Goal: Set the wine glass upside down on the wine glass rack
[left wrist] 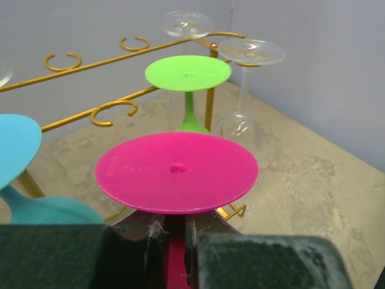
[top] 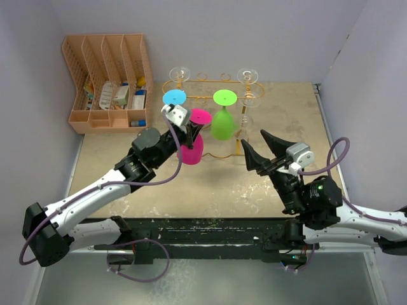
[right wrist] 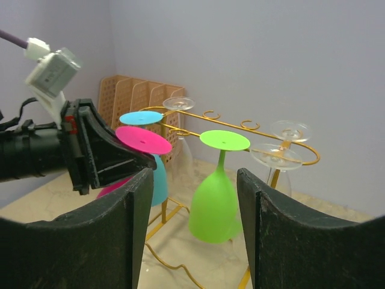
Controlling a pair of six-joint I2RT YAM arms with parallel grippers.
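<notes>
Just short of the rack, the pink glass is held inverted, its stem clamped by the left gripper. The right gripper is open, empty. Hanging appears in hand; next, the foot must be slid into a free loop.

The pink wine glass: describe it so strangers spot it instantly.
Find the gold wire rack by the far wall. Before it, the left gripper holds an inverted glass by its stem. Its neighbours are blue, green or clear; it alone is pink.
</notes>
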